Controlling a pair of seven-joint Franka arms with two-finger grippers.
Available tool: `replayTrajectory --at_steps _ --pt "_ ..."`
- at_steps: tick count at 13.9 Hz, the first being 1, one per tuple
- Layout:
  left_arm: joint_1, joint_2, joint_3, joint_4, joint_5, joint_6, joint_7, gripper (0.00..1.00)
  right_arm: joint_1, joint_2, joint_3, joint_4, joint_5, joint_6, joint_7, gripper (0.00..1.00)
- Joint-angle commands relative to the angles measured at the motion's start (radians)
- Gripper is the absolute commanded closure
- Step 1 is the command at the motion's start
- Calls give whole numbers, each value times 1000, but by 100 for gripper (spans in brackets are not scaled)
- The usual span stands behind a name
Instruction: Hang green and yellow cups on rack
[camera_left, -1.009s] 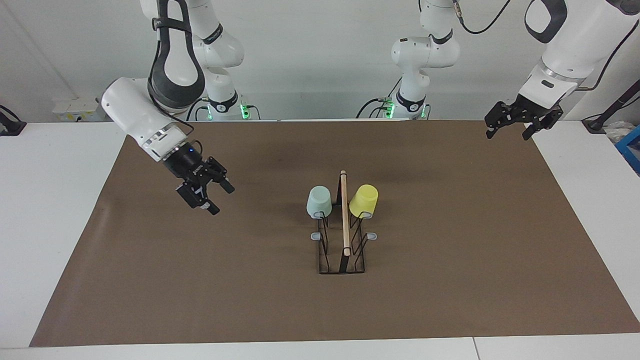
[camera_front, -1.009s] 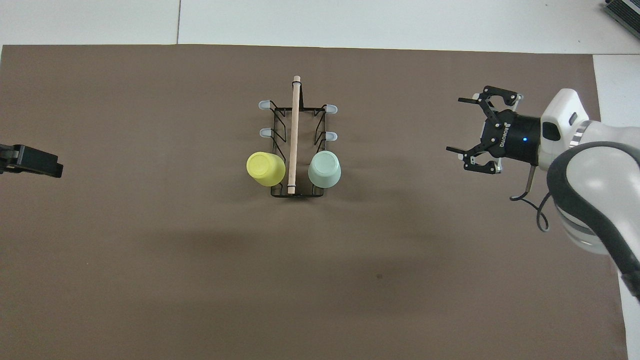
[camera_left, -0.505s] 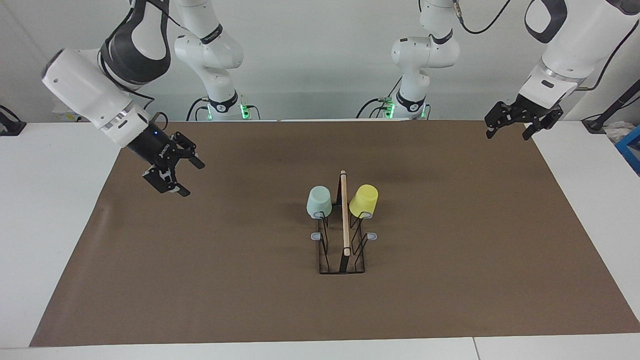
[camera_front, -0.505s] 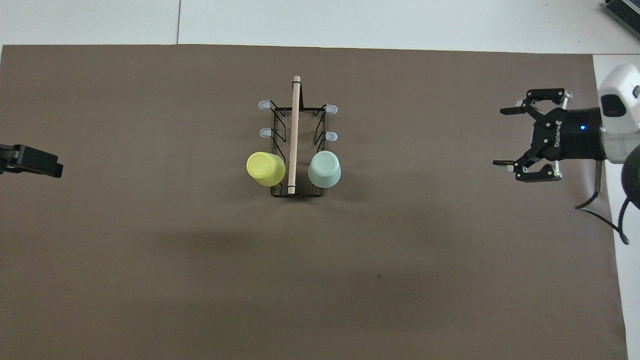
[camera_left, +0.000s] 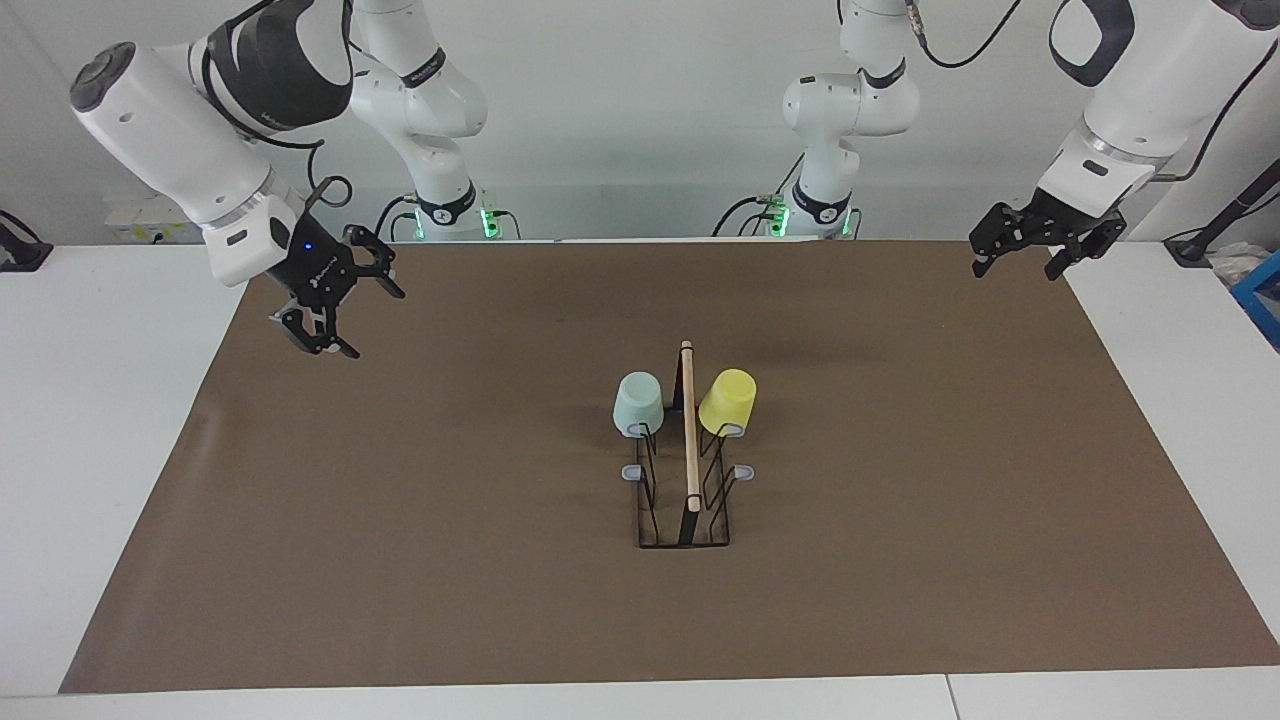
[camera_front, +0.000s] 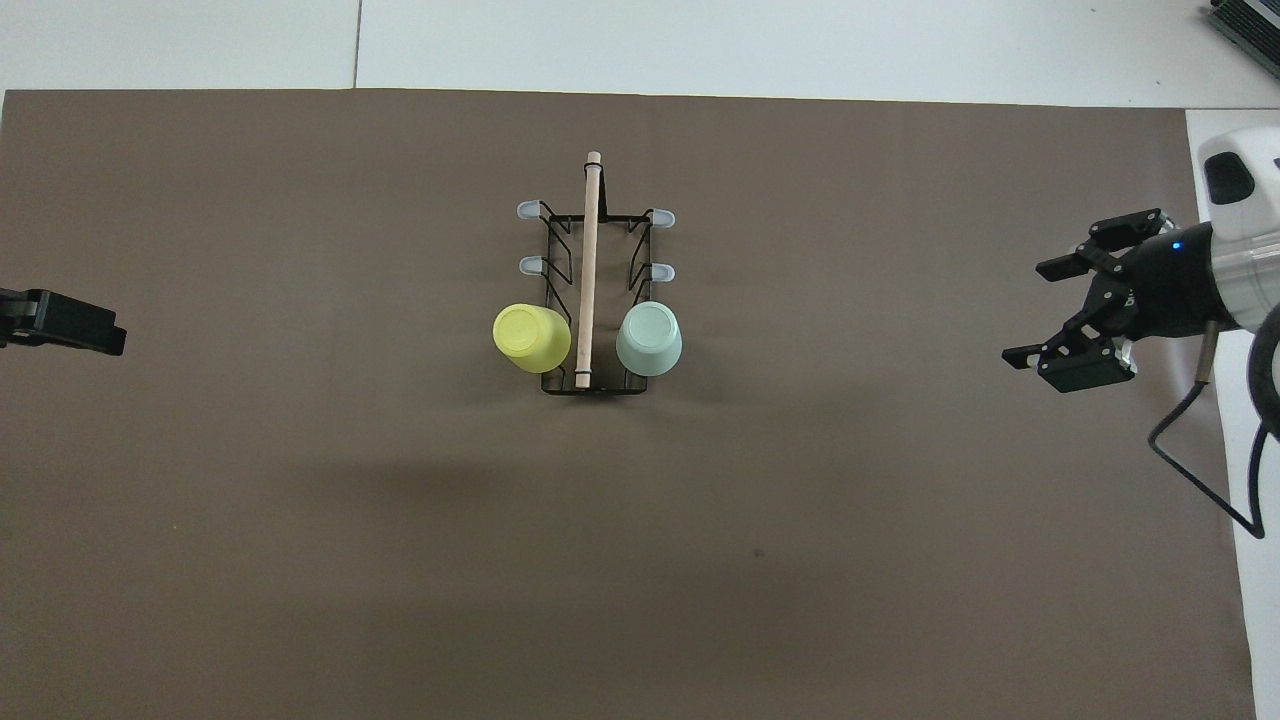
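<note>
1. Rack (camera_left: 684, 470): black wire frame with a rectangular base and a light wooden top bar (camera_left: 689, 425), standing near the middle of the brown mat (camera_left: 900, 560). Its long axis runs from the robots outward. Grey-tipped pegs stick out on both sides; four of them are bare.
2. Green cup (camera_left: 638, 403): pale mint, upside down, hung on the peg nearest the robots on the side of the rack toward the right arm's end of the table. In the overhead view (camera_front: 649, 338) its flat bottom faces up.
3. Yellow cup (camera_left: 728, 401): bright yellow, upside down and tilted slightly outward, hung on the peg nearest the robots on the side toward the left arm's end. It sits level with the green cup, the wooden bar between them.
4. Right gripper (camera_left: 335, 303): fingers spread apart, grasping nothing, raised over the mat's edge at the right arm's end, well apart from the rack.
5. Left gripper (camera_left: 1020, 256): fingers apart, nothing between them, waiting over the mat's corner at the left arm's end, close to the robots' side.
6. Table (camera_left: 110, 420): white, showing around the mat.
</note>
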Motion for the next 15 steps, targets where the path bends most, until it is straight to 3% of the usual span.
replayTrajectory --at_steps 1,7,10,15 --pt "-7 -20 2 -20 18 11 -14 0 14 2 12 23 -62 -41 219 0" --pt "-7 -20 2 -20 18 11 -14 0 86 -13 10 8 -112 -69 631 0" --pt "-7 -20 2 -20 18 11 -14 0 170 -33 -86 -32 -118 -57 740 0" --pt "-7 -20 2 -20 18 11 -14 0 312 -33 -259 14 -179 -98 752 0"
